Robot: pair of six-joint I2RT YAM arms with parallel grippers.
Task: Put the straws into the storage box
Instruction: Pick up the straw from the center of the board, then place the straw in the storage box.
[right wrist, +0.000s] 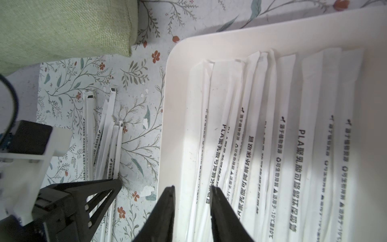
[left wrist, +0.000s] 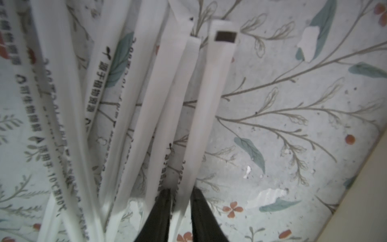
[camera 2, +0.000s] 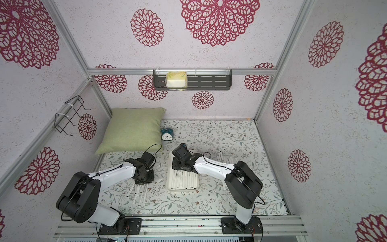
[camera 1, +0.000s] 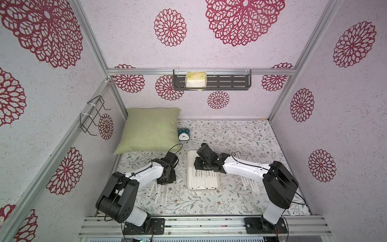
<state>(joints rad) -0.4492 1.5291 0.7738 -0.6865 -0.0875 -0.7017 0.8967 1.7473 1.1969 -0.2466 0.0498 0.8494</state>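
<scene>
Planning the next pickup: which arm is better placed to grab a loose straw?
Left. The left gripper straddles one of the loose straws; the right gripper hangs over the storage box, empty.

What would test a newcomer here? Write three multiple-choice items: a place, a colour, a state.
1. Where does the small round teal alarm clock stand?
A beside the green fabric cushion; B at the near edge; C in the far right corner.
2. What colour is the slotted wall shelf?
A white; B dark grey; C red.
3. What state is the shallow white rectangular storage box in?
A empty; B overturned; C holding white paper-wrapped straws side by side.

A: the clock stands right by the cushion's edge.
B: both top views show the shelf dark grey.
C: straws line the box's floor.
</scene>
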